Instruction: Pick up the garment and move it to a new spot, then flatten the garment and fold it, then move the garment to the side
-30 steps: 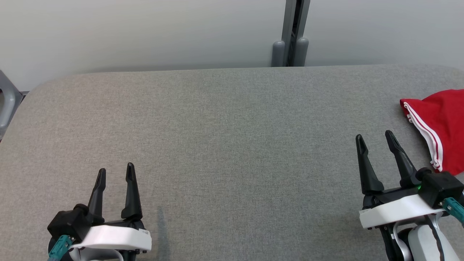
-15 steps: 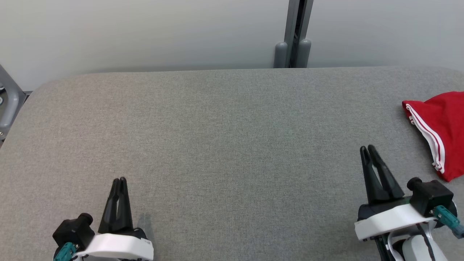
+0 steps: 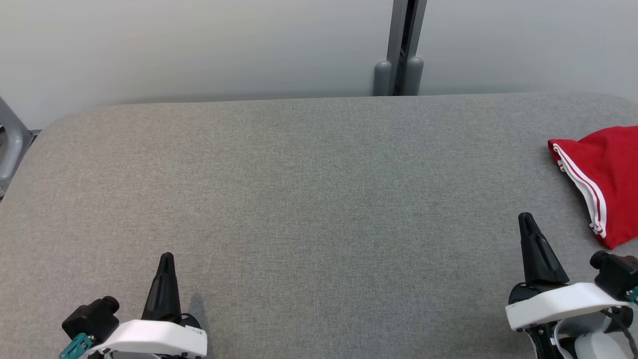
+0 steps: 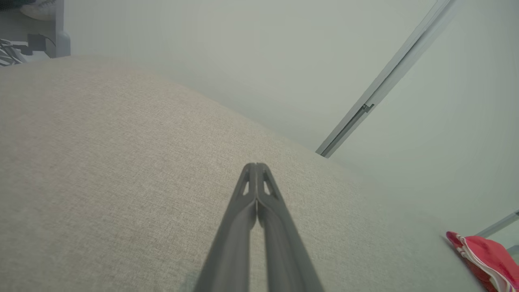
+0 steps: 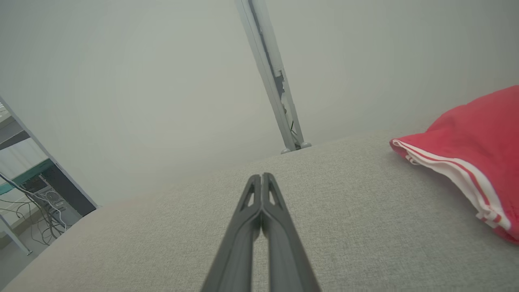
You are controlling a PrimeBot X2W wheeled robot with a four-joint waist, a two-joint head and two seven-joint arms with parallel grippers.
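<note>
The garment (image 3: 610, 174) is red with white stripes along one edge and lies folded at the right edge of the grey padded table (image 3: 309, 189). It also shows as the red garment (image 5: 474, 150) to the right of my right fingers and as the garment (image 4: 486, 257) far off at the lower right. My right gripper (image 3: 526, 219) is shut and empty, a short way to the left of and nearer than the garment. My left gripper (image 3: 167, 258) is shut and empty near the front left of the table.
A grey vertical post (image 3: 398, 47) stands behind the table's back edge against a pale wall. A grey frame part (image 3: 7, 144) sits off the table's left end. Shelving with cables (image 5: 36, 194) stands beyond that end.
Both grippers have gone from open to shut with nothing between their fingers, and both have drawn back toward the front edge. The garment has not moved on the table.
</note>
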